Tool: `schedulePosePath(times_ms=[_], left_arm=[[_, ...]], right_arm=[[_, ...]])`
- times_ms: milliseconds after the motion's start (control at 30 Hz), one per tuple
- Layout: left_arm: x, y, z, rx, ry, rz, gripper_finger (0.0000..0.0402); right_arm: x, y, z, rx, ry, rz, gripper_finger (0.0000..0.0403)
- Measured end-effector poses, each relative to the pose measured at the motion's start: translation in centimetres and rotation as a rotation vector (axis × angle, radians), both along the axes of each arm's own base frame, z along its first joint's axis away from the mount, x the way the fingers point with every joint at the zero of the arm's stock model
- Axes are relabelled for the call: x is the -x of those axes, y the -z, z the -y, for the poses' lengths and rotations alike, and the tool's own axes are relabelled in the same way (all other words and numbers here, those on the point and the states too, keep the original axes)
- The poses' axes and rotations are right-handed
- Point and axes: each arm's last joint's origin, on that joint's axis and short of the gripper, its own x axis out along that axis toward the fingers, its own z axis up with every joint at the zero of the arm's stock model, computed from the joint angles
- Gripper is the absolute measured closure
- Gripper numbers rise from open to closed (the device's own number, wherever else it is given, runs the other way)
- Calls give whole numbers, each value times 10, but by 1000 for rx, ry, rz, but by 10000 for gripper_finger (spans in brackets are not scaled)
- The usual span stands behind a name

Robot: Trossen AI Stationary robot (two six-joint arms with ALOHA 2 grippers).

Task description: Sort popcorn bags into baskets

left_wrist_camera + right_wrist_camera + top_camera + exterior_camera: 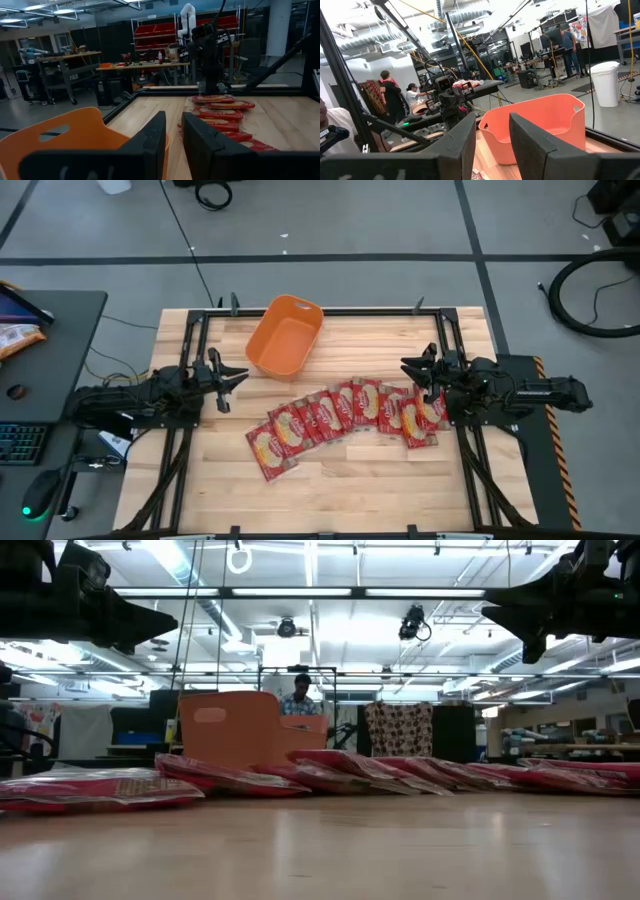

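The left gripper (232, 377) hangs over the left side of the wooden table (350, 490). Its two fingers are a little way apart and hold nothing. Just past it, near the far edge of the table, sits the orange tub (284, 337). There is nothing in the tub that I can see.

In the middle, the red popcorn bags (340, 416) lie flat on the wood. They make a bent row and lie partly on top of each other, like fallen cards. The row starts near the front middle and runs to the right.

The right gripper (420, 372) hangs above the right end of that row. Its fingers are a little apart too, and it holds nothing. No bag is in the tub yet, so I think the job is only starting.

What could go wrong? The bags are shiny and thin and lie on one another. A gripper could pick up two at once, or push the row out of place. A flat bag could also slip out of the fingers. The tub is well apart from the right end of the row, so a bag could drop on the way there.
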Motion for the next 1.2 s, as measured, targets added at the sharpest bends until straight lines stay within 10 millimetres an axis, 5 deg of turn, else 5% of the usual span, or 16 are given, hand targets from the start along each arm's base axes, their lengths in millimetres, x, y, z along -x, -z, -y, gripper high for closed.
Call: schedulePosePath(times_ms=[1033, 1200], left_arm=[[0, 0, 0, 0, -1, 0, 335], [1, -10, 0, -256, -28, 31, 335]], right_arm=[[0, 0, 0, 0, 0, 0, 279], [0, 0, 0, 0, 0, 0, 279]])
